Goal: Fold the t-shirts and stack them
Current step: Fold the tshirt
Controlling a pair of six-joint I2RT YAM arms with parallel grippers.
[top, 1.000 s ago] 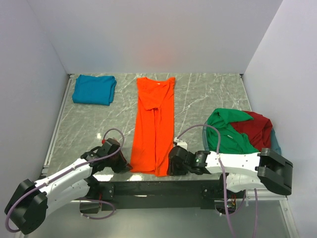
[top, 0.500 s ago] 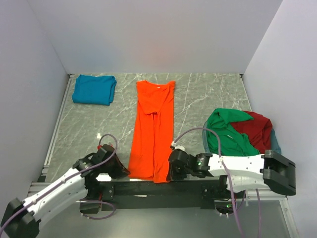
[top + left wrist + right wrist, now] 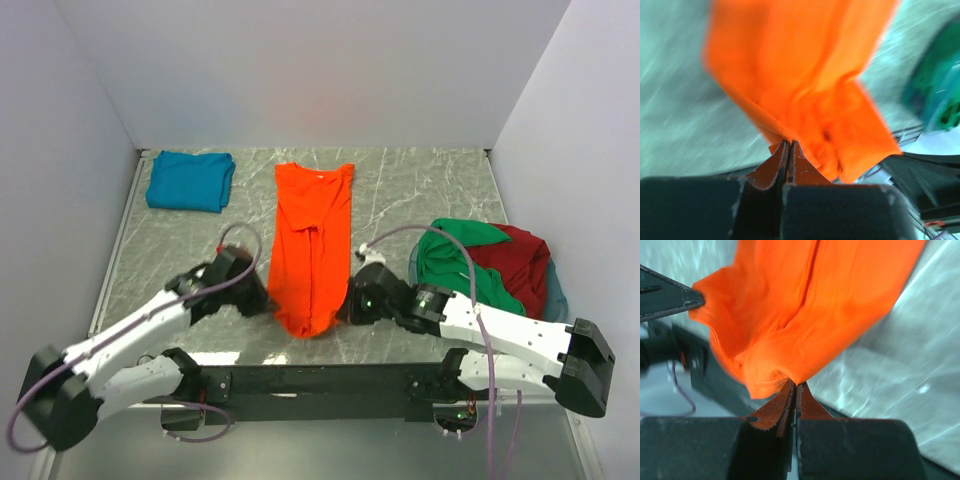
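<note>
Top external view: orange t-shirt point(image 3: 312, 230) hem, earlier flat on the surface point(image 3: 420, 190), is now pinched at both corners by the jaws and lifted; the remainder lies beyond them. Half-fold judged begun.

The orange t-shirt point(image 3: 313, 240) lies in the middle of the table point(image 3: 420, 190) as a long narrow strip, its sides folded in, collar at the far end. Its far part rests flat; its near end is up off the surface, bunched and sagging between its two corners. The teal t-shirt point(image 3: 190, 180) sits folded into a neat rectangle in the far left corner. The green t-shirt point(image 3: 460, 262) and the dark red t-shirt point(image 3: 520, 262) lie crumpled together at the right side, touching, green to the left.
</note>
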